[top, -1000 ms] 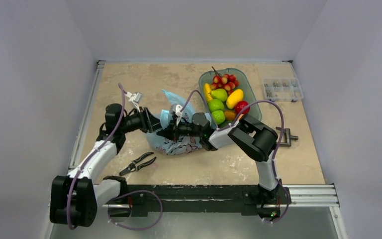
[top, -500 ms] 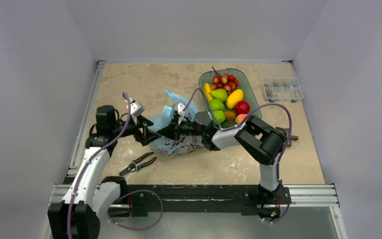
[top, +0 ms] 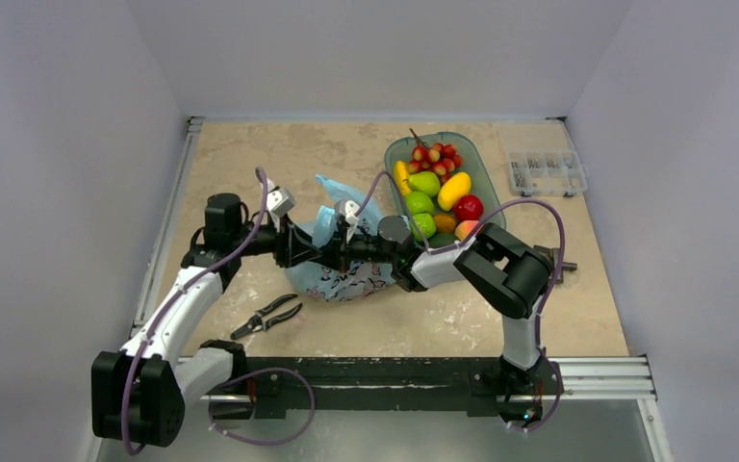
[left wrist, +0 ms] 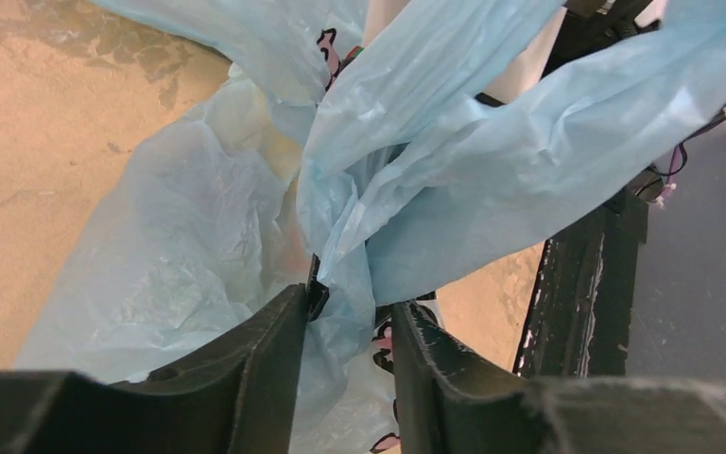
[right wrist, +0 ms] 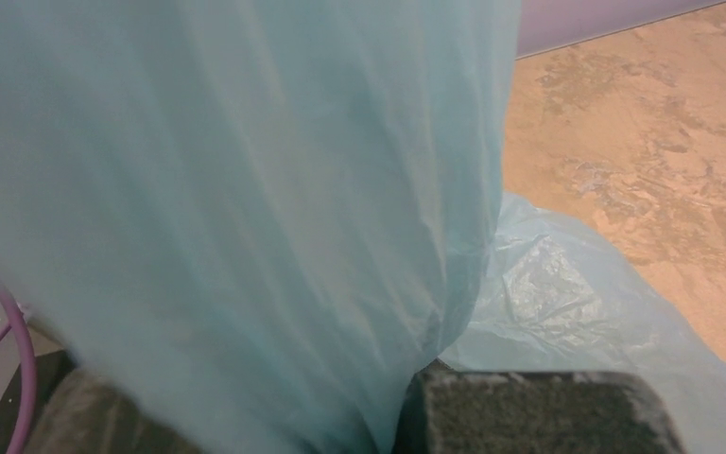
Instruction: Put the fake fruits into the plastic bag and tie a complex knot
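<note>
Left wrist | left hand (left wrist: 350, 317) closing on plastic bag (left wrist: 454, 151) strand | right hand (top: 339, 255) pinches it

No lettering, label, brand name, number or sign can be read anywhere in these views. The plastic bag (top: 342, 277) carries a dark and pink print (cartoon shapes rather than words, as far as the overhead and left wrist views show). The clear compartment box (top: 545, 171) at the far right is too small in the overhead view for any marking on it to be made out.
</note>
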Controlling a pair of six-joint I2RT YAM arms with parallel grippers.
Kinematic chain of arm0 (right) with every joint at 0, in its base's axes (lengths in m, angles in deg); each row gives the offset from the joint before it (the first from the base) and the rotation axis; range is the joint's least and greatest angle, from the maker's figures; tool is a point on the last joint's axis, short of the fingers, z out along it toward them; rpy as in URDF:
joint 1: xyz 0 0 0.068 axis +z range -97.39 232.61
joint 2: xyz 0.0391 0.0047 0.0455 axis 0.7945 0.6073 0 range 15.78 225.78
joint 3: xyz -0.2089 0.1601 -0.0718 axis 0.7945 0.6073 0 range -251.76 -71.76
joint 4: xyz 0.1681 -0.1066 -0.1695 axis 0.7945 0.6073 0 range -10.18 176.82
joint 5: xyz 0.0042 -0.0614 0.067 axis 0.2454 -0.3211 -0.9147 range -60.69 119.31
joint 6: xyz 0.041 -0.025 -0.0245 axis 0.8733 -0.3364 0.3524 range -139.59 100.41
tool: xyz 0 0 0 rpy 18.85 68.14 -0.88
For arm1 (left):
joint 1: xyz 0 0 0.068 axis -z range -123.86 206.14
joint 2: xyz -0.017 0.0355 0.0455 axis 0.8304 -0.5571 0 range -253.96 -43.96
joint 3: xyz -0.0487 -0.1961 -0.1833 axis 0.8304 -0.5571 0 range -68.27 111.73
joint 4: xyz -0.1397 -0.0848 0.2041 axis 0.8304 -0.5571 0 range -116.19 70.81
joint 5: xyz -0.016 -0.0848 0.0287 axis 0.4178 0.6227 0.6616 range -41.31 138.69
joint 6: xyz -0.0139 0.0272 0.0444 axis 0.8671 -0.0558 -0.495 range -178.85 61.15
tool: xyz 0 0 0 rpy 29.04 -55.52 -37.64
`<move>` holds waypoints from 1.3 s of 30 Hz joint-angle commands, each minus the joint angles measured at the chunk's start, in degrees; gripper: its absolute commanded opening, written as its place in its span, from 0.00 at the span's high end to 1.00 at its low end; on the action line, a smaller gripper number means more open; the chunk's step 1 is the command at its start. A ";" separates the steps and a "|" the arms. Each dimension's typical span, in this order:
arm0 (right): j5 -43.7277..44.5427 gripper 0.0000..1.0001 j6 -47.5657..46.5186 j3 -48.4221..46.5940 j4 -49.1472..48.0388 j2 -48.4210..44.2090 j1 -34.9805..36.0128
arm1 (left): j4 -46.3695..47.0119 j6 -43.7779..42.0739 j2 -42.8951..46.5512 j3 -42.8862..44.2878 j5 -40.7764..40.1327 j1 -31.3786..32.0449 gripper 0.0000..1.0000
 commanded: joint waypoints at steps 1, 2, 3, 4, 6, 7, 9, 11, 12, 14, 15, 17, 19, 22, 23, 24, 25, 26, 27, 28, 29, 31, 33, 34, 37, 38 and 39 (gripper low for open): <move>-1.62 1.00 -1.07 0.88 -2.36 -2.79 0.32 | 5.67 2.14 0.13 2.81 2.44 0.13 0.70; -1.76 1.00 -1.10 0.89 -2.50 -2.79 0.32 | 6.94 2.75 -0.09 2.70 2.36 0.12 0.76; -1.91 1.00 -1.04 0.89 -2.66 -2.79 0.32 | 8.92 5.36 -0.50 2.51 2.36 -0.14 0.81; -2.03 1.00 -1.03 0.81 -2.77 -2.85 0.32 | 10.32 6.93 -0.88 2.45 2.84 -0.49 0.86; -2.00 1.00 -1.12 0.78 -2.87 -2.87 0.32 | 11.80 8.51 -1.43 2.40 3.10 -0.93 0.91; -2.05 1.00 -1.19 0.80 -2.83 -2.96 0.32 | 12.40 9.05 -1.55 2.35 3.33 -1.20 0.92; -1.97 1.00 -1.37 0.76 -2.71 -2.96 0.32 | 12.31 9.03 -1.66 2.66 3.76 -1.64 0.91; -2.19 1.00 -1.52 0.79 -2.75 -2.96 0.32 | 12.57 9.93 -1.67 2.68 3.65 -2.08 0.88; -2.29 1.00 -1.61 0.80 -2.78 -2.96 0.32 | 12.95 10.32 -1.69 2.65 3.66 -2.30 0.84; -2.45 1.00 -1.52 0.84 -2.87 -2.96 0.32 | 13.67 11.28 -1.77 2.45 3.34 -2.41 0.82; -2.49 1.00 -1.56 0.88 -3.02 -2.96 0.32 | 13.95 11.23 -2.12 2.43 3.67 -2.36 0.81; -2.62 1.00 -1.43 0.89 -3.21 -2.96 0.32 | 12.27 9.49 -2.69 2.89 4.48 -1.51 0.76; -2.61 1.00 -1.51 0.82 -3.47 -2.96 0.33 | 10.43 7.14 -2.79 3.07 4.53 -0.73 0.67; -2.67 1.00 -1.27 0.27 -3.64 -2.95 0.32 | 9.94 6.51 -3.27 2.49 4.97 -0.50 0.61; -2.67 1.00 -1.31 0.15 -3.61 -2.94 0.34 | 9.84 6.42 -3.51 2.47 5.26 -0.50 0.59; -2.79 1.00 -1.29 0.07 -3.63 -2.88 0.32 | 9.66 6.28 -3.69 2.42 5.49 -0.43 0.58; -2.95 1.00 -1.34 0.03 -3.54 -2.88 0.32 | 9.52 6.22 -3.81 2.38 5.74 -0.41 0.56; -2.96 0.99 -1.51 0.00 -3.44 -2.90 0.32 | 9.24 5.86 -3.95 2.30 6.01 -0.41 0.56; -2.99 0.99 -1.56 -0.01 -3.42 -2.88 0.32 | 8.58 5.24 -4.06 2.32 6.13 -0.37 0.56; -3.26 0.98 -1.60 -0.07 -3.39 -2.87 0.32 | 7.92 4.39 -4.14 2.29 6.17 -0.36 0.56; -3.62 0.98 -1.56 -0.16 -3.40 -2.94 0.32 | 7.47 3.90 -4.28 2.22 6.18 -0.33 0.61; -3.67 0.94 -1.73 -0.16 -3.17 -3.35 0.32 | 7.15 3.66 -4.51 2.20 6.54 -0.34 0.76; -4.43 0.91 -1.56 -0.38 -2.79 -3.73 0.32 | 6.98 3.86 -4.80 2.41 6.93 -0.41 0.87; -4.70 0.88 -1.39 -0.47 -2.52 -4.08 0.28 | 6.95 3.65 -4.55 2.58 6.79 -0.41 0.94; -5.37 0.57 -3.56 -0.10 1.78 -7.43 -0.88 | 3.03 0.76 -3.36 2.86 5.96 -1.50 1.00; -5.60 0.47 -4.26 0.23 3.14 -8.74 -1.55 | 2.43 0.28 -3.03 2.97 5.97 -2.18 1.00; -5.75 0.40 -4.83 0.42 6.29 -11.32 -2.38 | 1.91 -0.14 -2.95 3.18 6.23 -3.04 1.00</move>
